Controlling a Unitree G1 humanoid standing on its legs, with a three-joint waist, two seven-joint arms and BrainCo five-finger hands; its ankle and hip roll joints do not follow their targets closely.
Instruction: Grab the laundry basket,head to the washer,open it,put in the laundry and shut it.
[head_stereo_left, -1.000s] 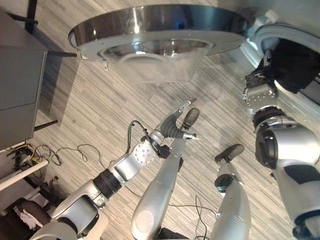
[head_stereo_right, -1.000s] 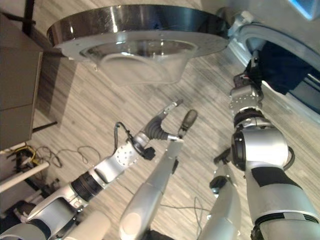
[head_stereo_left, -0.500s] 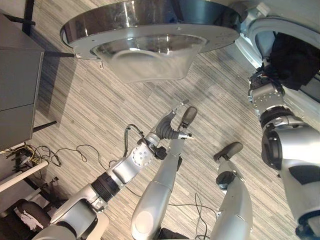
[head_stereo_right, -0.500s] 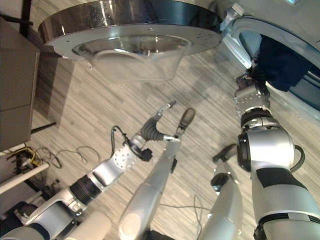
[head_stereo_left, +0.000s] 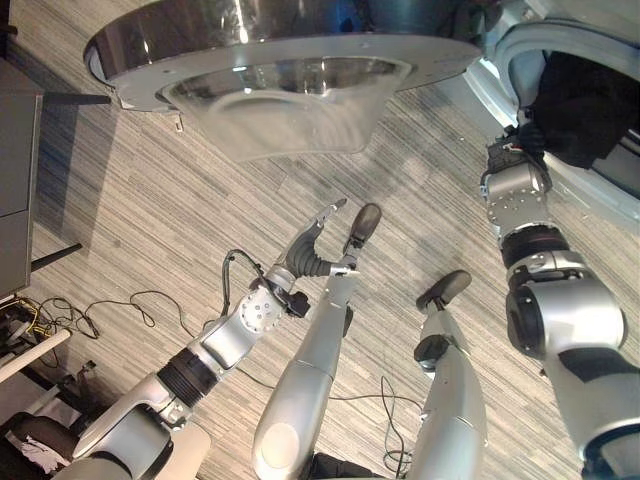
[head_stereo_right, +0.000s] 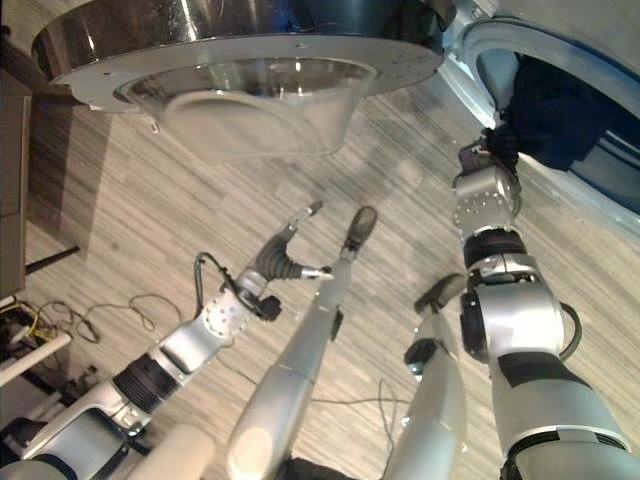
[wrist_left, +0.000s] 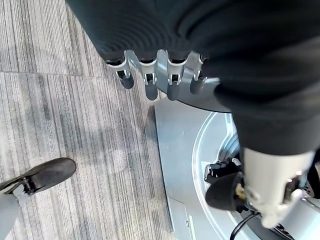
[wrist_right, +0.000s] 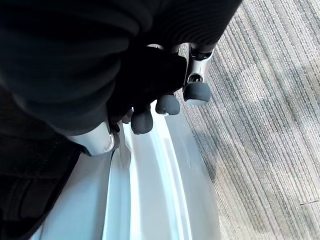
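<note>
The washer's round glass door (head_stereo_left: 280, 60) stands swung open above the floor. Its white-rimmed opening (head_stereo_left: 520, 50) is at the far right, and dark laundry (head_stereo_left: 590, 100) hangs over the lower rim. My right hand (head_stereo_right: 493, 148) is up at that rim, fingers (wrist_right: 167, 105) curled into the dark laundry (wrist_right: 145, 70) beside the pale rim (wrist_right: 150, 190). Below the door, my left hand (head_stereo_left: 318, 240) hovers low over the floor. Its fingers (wrist_left: 150, 80) are straight and hold nothing.
A grey cabinet (head_stereo_left: 15, 190) stands at the left edge, with loose cables (head_stereo_left: 120, 305) on the striped floor near it. The open door overhangs the floor space ahead of my left arm.
The whole picture has shifted, so the camera moved. My right hand stays at the washer's rim in the dark laundry. My left hand keeps its open pose.
</note>
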